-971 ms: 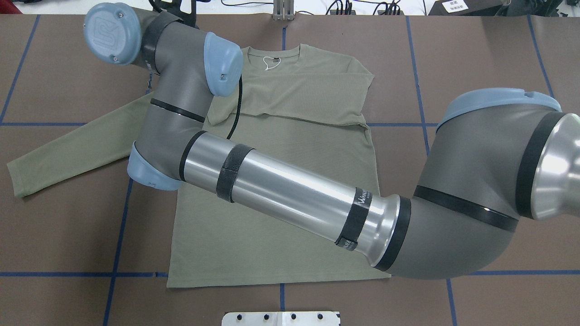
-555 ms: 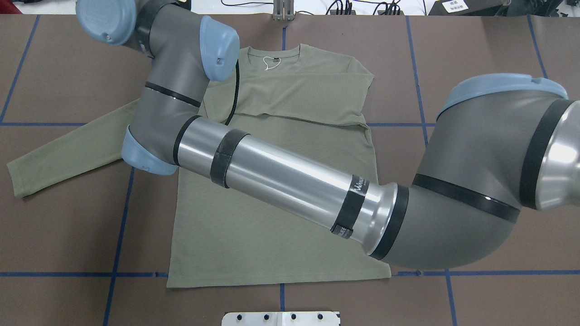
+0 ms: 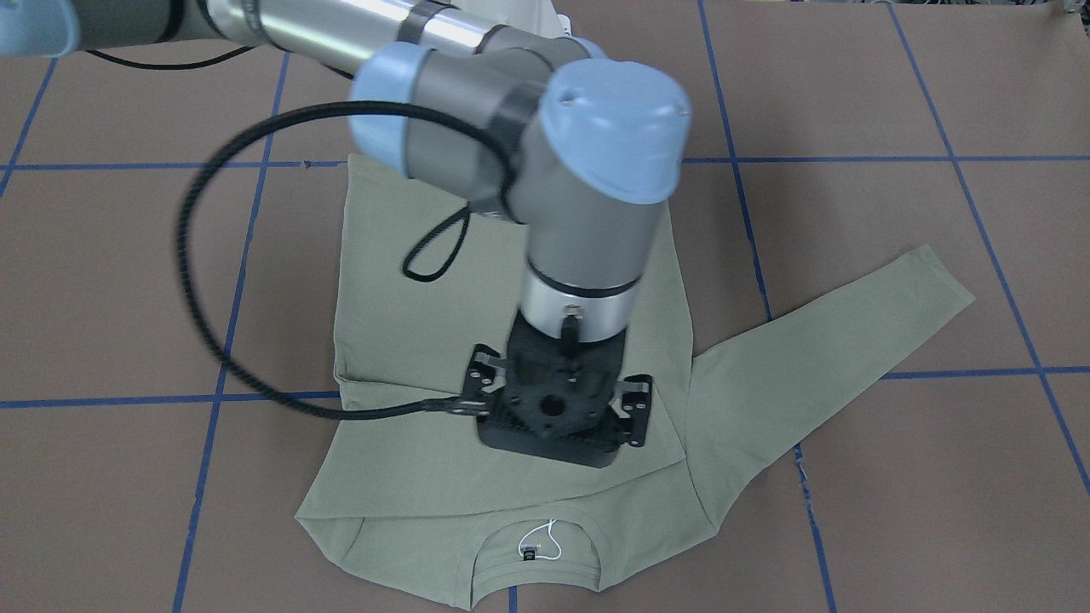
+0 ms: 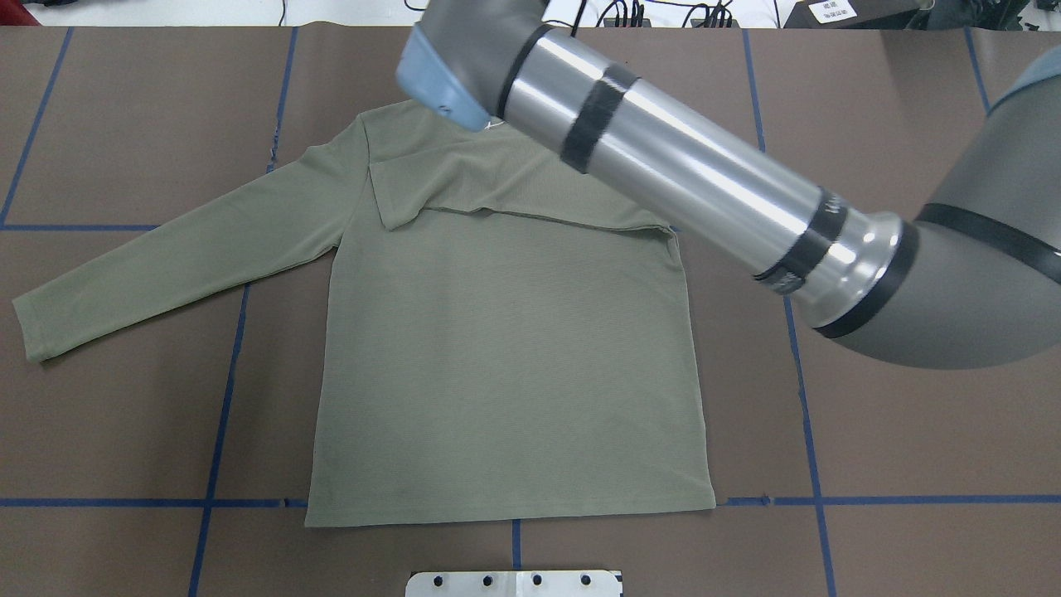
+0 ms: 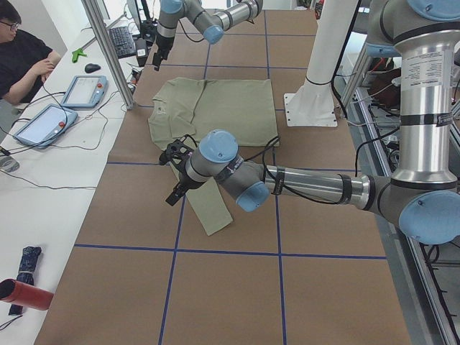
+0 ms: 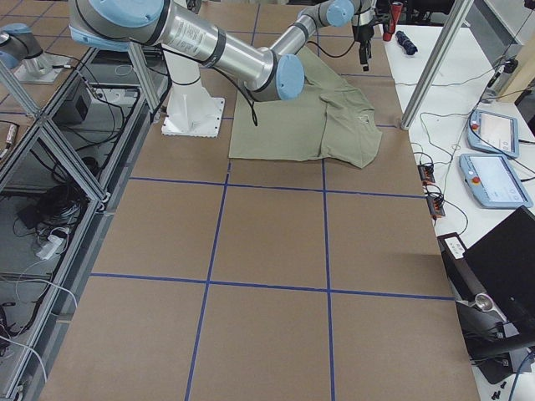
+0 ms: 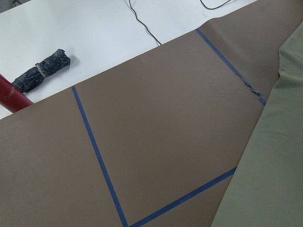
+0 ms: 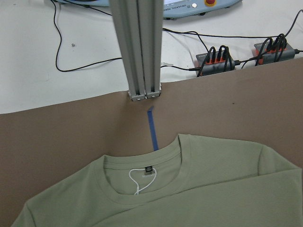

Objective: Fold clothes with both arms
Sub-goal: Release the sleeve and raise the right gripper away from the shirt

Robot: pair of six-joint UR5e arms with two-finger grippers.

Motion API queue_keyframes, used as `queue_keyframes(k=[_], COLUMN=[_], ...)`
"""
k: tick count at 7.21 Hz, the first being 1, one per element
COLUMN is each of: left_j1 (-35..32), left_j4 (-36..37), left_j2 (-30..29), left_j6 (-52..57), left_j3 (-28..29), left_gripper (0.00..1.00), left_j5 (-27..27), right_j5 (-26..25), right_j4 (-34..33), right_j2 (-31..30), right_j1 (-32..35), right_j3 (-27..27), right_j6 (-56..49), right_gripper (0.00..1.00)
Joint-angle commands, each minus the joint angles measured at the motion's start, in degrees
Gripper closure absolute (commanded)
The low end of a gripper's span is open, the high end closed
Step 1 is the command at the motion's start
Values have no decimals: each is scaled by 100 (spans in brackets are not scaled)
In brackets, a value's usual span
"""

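The sage-green shirt [image 4: 506, 356] lies flat on the brown table, collar [image 8: 142, 182] at the far edge with its white string loop [image 8: 137, 177] showing. Its right sleeve [image 4: 530, 178] is folded across the chest, while the left sleeve [image 4: 166, 257] stretches out sideways. My right gripper [image 3: 549, 443] hangs point-down well above the folded sleeve near the collar. Its side links are spread and nothing is in it. In the exterior left view my left gripper [image 5: 175, 188] hovers by the outstretched sleeve. It is open.
A white base plate [image 4: 514, 583] sits at the near edge. An aluminium post [image 8: 139, 52] stands beyond the collar, with cables and control pendants [image 5: 43, 122] on the white bench. A person [image 5: 21, 50] sits there. A rolled umbrella [image 7: 42, 71] lies past the table's left end.
My right arm's wrist has swung from over the shirt's left shoulder to above the collar. The left shoulder and the cuff end of the folded sleeve are now uncovered. The shirt has not moved.
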Motion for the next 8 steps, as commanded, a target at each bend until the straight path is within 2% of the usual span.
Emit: queue_keyframes(k=[1, 2, 4, 5, 6, 8], left_j1=[849, 1385, 1809, 2108, 2502, 2953], left_j4=[-1252, -1746, -2695, -2805, -2919, -2990], left_j2=[207, 426, 988, 1061, 1053, 991], left_j6=[-1246, -1574, -1542, -1551, -1559, -1551], left_j3=[376, 438, 736, 859, 1078, 1343], left_gripper=[0, 0, 0, 0, 0, 1], left_j5=[594, 965, 1204, 1510, 1896, 2076], right_j5=[1028, 1467, 2083, 2234, 2384, 2552], right_j4=[-157, -244, -359, -342, -350, -342], right_j2=[-1785, -2664, -4308, -5038, -5541, -5757], right_j1=[834, 1290, 2126, 2408, 2664, 2798], right_j3=[1998, 2711, 3952, 4384, 4684, 4854], right_j6=[-1323, -2261, -3976, -4550, -5121, -5144], right_gripper=[0, 0, 0, 0, 0, 0])
